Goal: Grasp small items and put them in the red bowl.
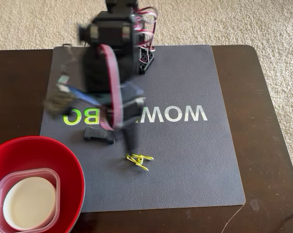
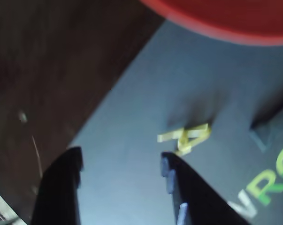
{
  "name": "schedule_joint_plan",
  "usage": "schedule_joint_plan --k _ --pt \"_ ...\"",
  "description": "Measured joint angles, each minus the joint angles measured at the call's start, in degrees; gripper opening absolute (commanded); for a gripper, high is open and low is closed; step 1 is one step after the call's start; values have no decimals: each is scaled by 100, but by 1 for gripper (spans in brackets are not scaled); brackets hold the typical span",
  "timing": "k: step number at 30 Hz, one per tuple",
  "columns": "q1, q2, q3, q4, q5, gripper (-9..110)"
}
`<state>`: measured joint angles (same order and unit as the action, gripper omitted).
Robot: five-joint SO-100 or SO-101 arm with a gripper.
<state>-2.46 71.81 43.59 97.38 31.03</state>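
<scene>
One red bowl, white bowl, tub, clip, buckle.

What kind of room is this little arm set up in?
Probably a home living room: beige carpet surrounds a dark wooden table, and a gray mat serves as a makeshift work surface.

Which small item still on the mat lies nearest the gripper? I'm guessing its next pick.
The yellow-green clip, lying just beyond the open gripper in the wrist view; the black buckle sits farther off toward the red bowl.

A home: beige carpet under a dark wooden table.
</scene>
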Motion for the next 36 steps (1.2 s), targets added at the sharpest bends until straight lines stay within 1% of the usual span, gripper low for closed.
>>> schedule_joint_plan --k 3,6,9,12,16,18,23,27,32,36 --pt "-53 -457 211 0 -686 21" --pt "18 -1046 290 -9 -1740 21" --pt "-185 -1538 352 -18 -2795 22" --pt "-439 -1696 826 -105 -3296 22" --pt "-413 -1248 2188 -1151 -3524 22" --pt "-369 -1099 2540 -1459 -3630 21" --pt "-62 -888 2707 -1644 -3744 19" --pt "-97 -721 2716 -1688 -3700 15" --pt "0 -817 2760 -1802 -3674 15" --pt "281 -1020 2760 -1934 -3621 15"
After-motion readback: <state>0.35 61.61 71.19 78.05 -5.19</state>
